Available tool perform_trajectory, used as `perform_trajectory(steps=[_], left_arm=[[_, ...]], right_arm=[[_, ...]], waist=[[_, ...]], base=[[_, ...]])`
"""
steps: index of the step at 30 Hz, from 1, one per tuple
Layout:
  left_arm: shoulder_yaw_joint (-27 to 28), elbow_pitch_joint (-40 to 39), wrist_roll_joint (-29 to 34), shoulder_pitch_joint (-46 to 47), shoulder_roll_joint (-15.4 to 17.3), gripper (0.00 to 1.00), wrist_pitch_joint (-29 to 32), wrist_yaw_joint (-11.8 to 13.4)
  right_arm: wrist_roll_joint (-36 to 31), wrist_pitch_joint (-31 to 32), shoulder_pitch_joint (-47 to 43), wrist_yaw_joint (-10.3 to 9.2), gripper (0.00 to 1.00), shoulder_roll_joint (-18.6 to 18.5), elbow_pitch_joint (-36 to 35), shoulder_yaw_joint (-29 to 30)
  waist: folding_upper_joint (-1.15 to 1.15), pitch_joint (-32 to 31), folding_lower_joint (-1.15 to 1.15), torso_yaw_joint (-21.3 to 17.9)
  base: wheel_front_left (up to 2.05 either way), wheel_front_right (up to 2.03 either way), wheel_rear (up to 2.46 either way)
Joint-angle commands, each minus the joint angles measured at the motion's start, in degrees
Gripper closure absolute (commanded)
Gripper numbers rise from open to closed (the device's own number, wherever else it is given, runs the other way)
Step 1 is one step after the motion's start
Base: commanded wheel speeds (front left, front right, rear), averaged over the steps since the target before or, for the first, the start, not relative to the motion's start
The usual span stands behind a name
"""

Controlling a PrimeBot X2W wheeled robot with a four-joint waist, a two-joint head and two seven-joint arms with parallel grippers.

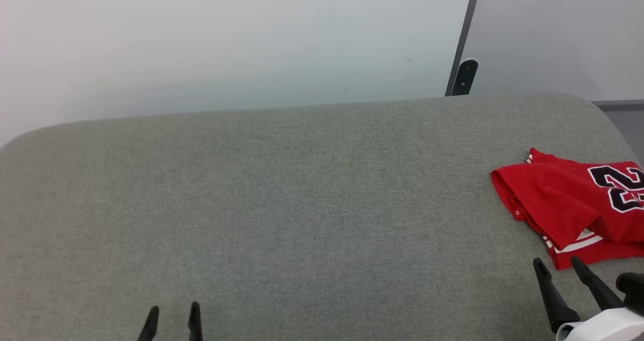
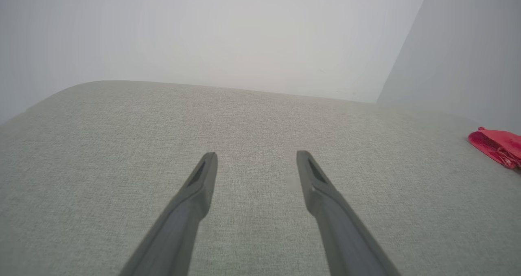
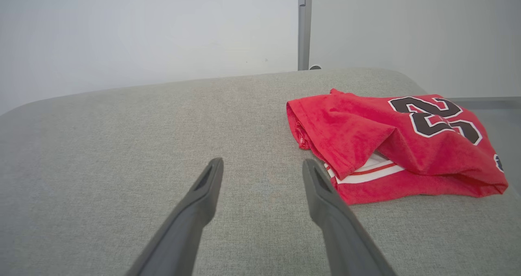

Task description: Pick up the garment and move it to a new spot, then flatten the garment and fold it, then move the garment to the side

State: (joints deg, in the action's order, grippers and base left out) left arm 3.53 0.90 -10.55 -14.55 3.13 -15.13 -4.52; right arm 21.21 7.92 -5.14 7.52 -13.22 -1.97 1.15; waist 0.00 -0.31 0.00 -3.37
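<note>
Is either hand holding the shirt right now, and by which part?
Nothing is held. The left hand and right hand are both open and empty; the shirt lies free on the grey surface.

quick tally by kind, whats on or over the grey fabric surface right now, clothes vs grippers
Garments: 1, the loosely folded red short-sleeved jersey with white-striped trim and black white-outlined characters
Grippers: 2, the left gripper and the right gripper, both with long dark fingers, open and holding nothing
Total: 3
</note>
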Motion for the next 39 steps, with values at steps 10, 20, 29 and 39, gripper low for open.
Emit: perform_trajectory(steps=[10, 20, 29, 39], left_arm=[[-1.02, 0.53, 0.54, 0.75, -0.11, 0.00, 0.03, 0.34], [-1.00, 0.44, -0.31, 0.86, -0.14, 0.00, 0.03, 0.16], [-1.24, 0.44, 0.92, 0.48, 0.23, 0.00, 0.03, 0.45], [-1.38, 1.67, 0.73, 0.30, -0.04, 1.00, 0.06, 0.30]], right_arm=[[-0.62, 1.28, -1.45, -0.07, 0.00, 0.75, -2.16, 0.18], [-0.69, 1.45, -1.34, -0.07, 0.00, 0.81, -2.74, 0.04], [-0.44, 1.47, -1.09, -0.07, 0.00, 1.03, -2.82, -0.33], [-0.14, 1.43, -1.28, 0.00, 1.00, 1.42, -1.16, -0.62]], waist=[[0.00, 0.03, 0.00, 0.05], [0.00, 0.09, 0.00, 0.16], [0.00, 0.03, 0.00, -0.03], [0.00, 0.12, 0.00, -0.23]], base=[[0.00, 0.00, 0.00], [0.00, 0.00, 0.00], [0.00, 0.00, 0.00], [0.00, 0.00, 0.00]])
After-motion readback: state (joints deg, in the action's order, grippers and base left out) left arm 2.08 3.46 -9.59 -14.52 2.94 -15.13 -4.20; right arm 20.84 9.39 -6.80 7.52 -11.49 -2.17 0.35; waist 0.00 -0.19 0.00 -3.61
